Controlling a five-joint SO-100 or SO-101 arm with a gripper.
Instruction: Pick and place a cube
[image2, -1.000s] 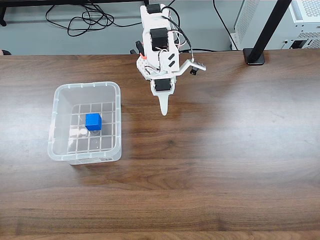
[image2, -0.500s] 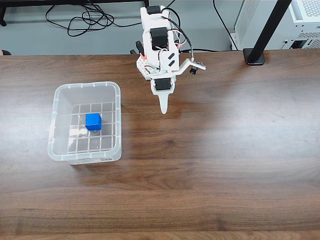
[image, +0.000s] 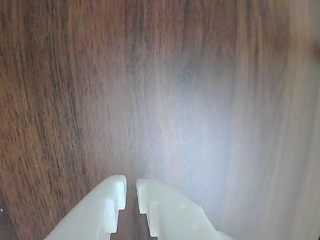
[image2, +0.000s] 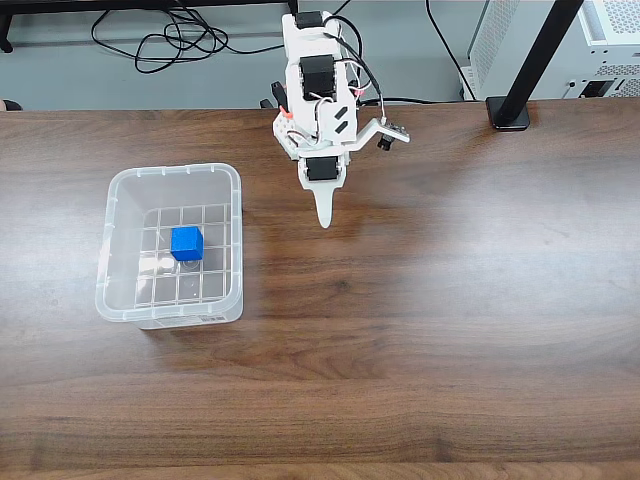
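Note:
The small bright blue cube (image2: 186, 243) lies on the gridded floor of a clear plastic bin (image2: 110, 250) at the left of the fixed view. My white gripper (image2: 324, 221) hangs over bare table well to the right of the bin, fingers together and pointing toward the table's near side, holding nothing. In the wrist view the gripper (image: 130, 192) shows its two white fingertips (image: 114, 192) nearly touching, a thin slit between them, above dark wood grain.
The wooden table (image2: 450, 300) stretches wide to the right and front of the arm. A black stand foot (image2: 509, 113) sits at the back right edge, with a white case (image2: 600, 45) behind it. Black cables (image2: 180, 40) lie on the floor beyond the table.
The arm has drawn back slightly toward its base, the fingertip rising a few pixels in the fixed view. The cube and bin have not moved.

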